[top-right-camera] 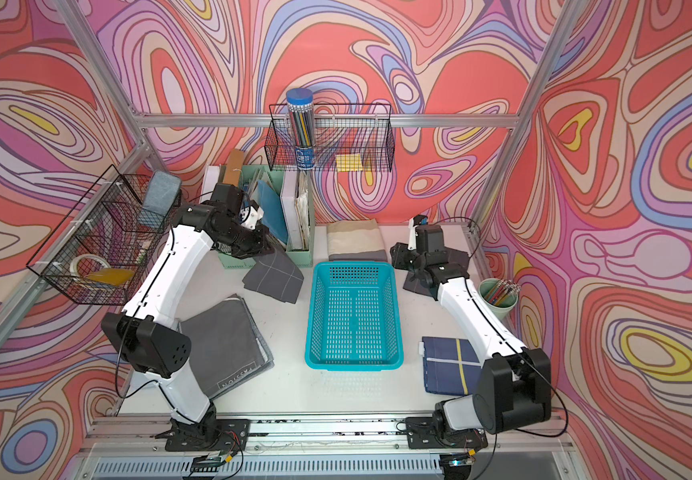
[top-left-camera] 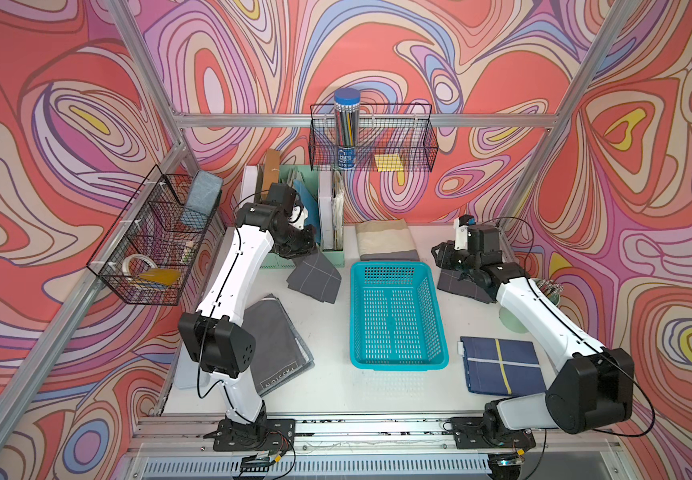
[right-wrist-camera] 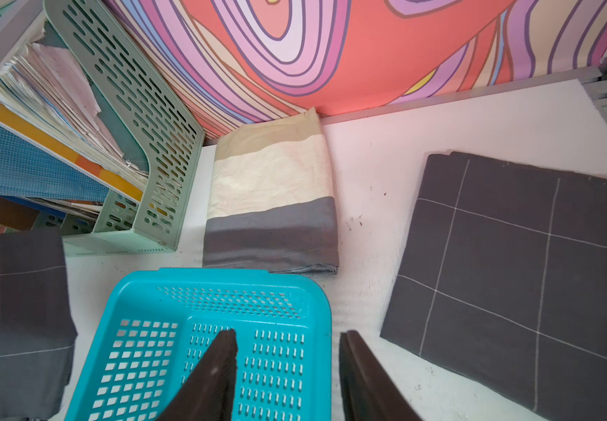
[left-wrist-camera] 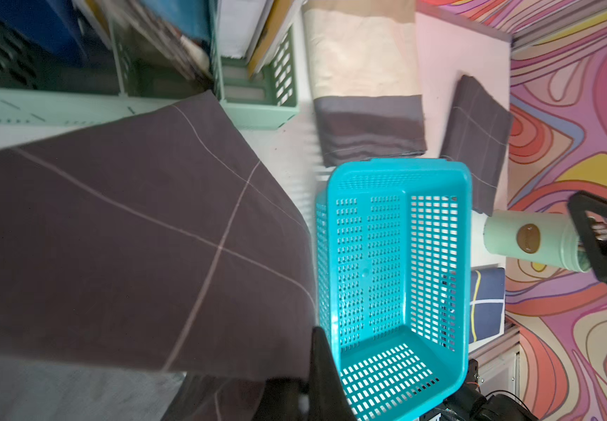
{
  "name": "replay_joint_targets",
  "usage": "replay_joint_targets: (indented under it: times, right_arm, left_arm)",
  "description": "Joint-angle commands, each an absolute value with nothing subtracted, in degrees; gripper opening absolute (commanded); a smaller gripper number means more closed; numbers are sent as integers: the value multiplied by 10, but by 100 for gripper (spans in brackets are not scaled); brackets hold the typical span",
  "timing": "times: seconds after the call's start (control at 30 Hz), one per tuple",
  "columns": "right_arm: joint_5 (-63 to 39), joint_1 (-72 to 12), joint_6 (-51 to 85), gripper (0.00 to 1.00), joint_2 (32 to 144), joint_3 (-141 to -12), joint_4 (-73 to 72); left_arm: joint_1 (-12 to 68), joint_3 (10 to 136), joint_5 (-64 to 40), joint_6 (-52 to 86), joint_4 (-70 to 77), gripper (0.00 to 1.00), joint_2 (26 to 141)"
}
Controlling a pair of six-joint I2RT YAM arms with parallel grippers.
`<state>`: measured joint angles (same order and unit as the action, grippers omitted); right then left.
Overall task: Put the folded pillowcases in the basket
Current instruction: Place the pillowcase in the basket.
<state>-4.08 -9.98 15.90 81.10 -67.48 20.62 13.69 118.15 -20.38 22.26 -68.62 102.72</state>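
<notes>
My left gripper (top-left-camera: 306, 248) (left-wrist-camera: 309, 382) is shut on an edge of the folded pillowcase (top-left-camera: 315, 276) (top-right-camera: 273, 276) (left-wrist-camera: 130, 237), dark grey with thin pale grid lines. The cloth hangs tilted just above the table, left of the basket's far left corner. The turquoise perforated basket (top-left-camera: 398, 365) (top-right-camera: 354, 365) (left-wrist-camera: 400, 167) (right-wrist-camera: 222, 277) stands empty mid-table. My right gripper (top-left-camera: 440, 255) (top-right-camera: 398, 254) (right-wrist-camera: 287, 335) hovers open over the basket's far right corner, one finger above the inside, the other outside, holding nothing.
Other folded cloths lie around: a beige-and-grey one (top-left-camera: 386, 241) behind the basket, a dark grid one (right-wrist-camera: 513, 273) under my right arm, a navy one (top-left-camera: 498, 365) front right, a grey stack (top-left-camera: 278, 345) front left. A mint file rack (top-left-camera: 332, 216) and a pencil cup (top-right-camera: 498, 295) flank the back.
</notes>
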Motion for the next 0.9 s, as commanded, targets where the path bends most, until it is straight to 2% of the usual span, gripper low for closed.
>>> replay_joint_targets:
  times: [0.0,0.2,0.37,0.57,0.63,0.77,0.87]
  right_arm:
    - [-8,-99,157,47,793,-678,224]
    - [121,-78,186,47,783,-704,279]
    - [137,-20,223,46,764,-701,300]
    - [154,0,219,46,751,-704,317]
    - [150,0,216,46,748,-701,314]
    - [137,0,214,46,744,-698,312]
    - [128,0,213,45,739,-700,311]
  left_arm:
    - [163,1245,-204,246,-731,0,1013]
    - [237,1294,-262,293,-706,0,1038]
    - [299,1288,-340,346,-608,0,1073]
    - [352,1309,-360,390,-547,0,1131]
    - [366,1262,-335,394,-511,0,1123]
    - [370,1045,-345,435,-375,0,1080]
    - [370,944,-358,444,-316,0,1078]
